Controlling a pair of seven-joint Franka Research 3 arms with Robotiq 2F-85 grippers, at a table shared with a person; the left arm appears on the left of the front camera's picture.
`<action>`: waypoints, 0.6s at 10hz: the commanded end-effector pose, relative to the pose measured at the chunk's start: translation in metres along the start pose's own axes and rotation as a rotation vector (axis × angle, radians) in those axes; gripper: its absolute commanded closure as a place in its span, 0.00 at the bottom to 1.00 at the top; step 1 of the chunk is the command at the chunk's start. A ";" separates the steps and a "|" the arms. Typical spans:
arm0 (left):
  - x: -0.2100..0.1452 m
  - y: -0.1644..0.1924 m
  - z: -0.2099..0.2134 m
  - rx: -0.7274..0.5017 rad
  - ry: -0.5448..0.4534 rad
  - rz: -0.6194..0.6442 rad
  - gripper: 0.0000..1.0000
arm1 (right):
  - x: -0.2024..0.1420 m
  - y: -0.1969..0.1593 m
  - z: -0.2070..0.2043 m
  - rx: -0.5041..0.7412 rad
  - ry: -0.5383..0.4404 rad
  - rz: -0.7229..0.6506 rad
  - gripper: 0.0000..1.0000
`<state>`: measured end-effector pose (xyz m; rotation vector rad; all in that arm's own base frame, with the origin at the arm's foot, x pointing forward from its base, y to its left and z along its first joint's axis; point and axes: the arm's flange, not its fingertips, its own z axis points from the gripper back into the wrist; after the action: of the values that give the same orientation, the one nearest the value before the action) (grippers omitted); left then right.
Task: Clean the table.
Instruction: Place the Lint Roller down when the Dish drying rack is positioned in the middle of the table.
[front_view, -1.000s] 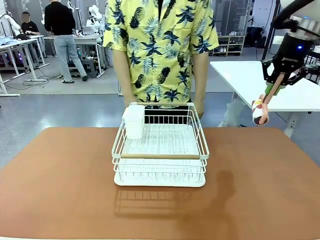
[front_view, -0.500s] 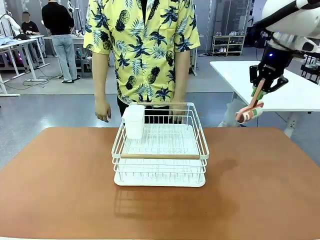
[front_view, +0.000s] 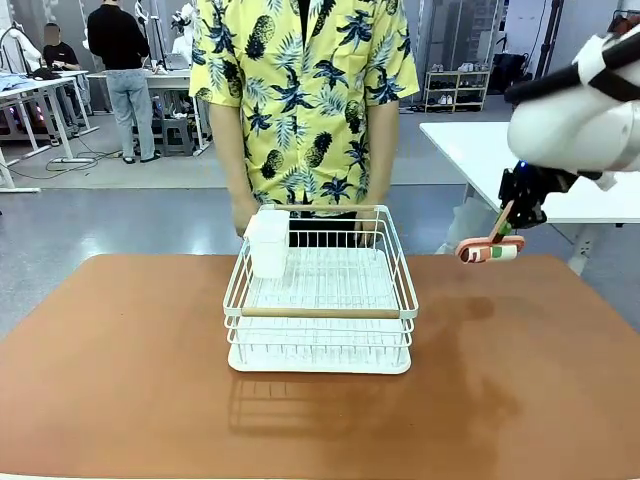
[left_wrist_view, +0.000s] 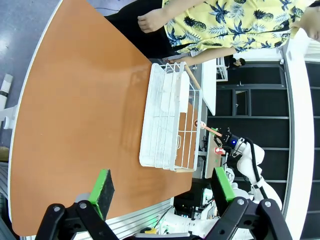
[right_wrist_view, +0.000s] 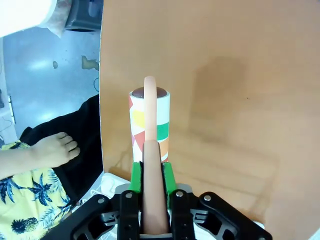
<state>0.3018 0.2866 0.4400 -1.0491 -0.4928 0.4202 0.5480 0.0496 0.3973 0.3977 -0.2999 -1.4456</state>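
The terracotta table (front_view: 120, 380) carries a white wire dish rack (front_view: 320, 300) at its middle. My right gripper (front_view: 508, 212) is shut on the pink handle of a lint roller (front_view: 490, 251), whose colourful roll lies level just above the table's far right edge. The right wrist view looks down the handle (right_wrist_view: 150, 165) to the roll (right_wrist_view: 150, 120), with the table (right_wrist_view: 225, 100) beneath. My left gripper (left_wrist_view: 162, 184) hangs open and high over the table (left_wrist_view: 75, 110), nothing between its green pads (left_wrist_view: 102, 185).
A white cup (front_view: 268, 243) stands in the rack's far left corner. A person in a yellow patterned shirt (front_view: 300, 100) stands right behind the rack, one hand (right_wrist_view: 52, 148) near the table's far edge. A white table (front_view: 500, 160) lies behind on the right.
My right arm has swung lower and leftward, and the roller has turned from hanging down to lying level. The person has shifted sideways behind the rack.
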 end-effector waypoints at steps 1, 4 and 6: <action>0.000 -0.001 0.003 -0.020 -0.003 0.003 0.00 | -0.013 -0.004 -0.017 0.043 -0.031 0.016 0.79; 0.000 -0.001 0.003 -0.020 -0.003 0.003 0.00 | -0.009 -0.009 -0.040 0.061 -0.052 0.005 0.79; 0.000 -0.001 0.003 -0.020 -0.003 0.003 0.00 | -0.008 -0.009 -0.056 0.035 -0.047 -0.001 0.79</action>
<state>0.3018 0.2866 0.4400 -1.0491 -0.4928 0.4202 0.5553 0.0510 0.3431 0.3931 -0.3416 -1.4213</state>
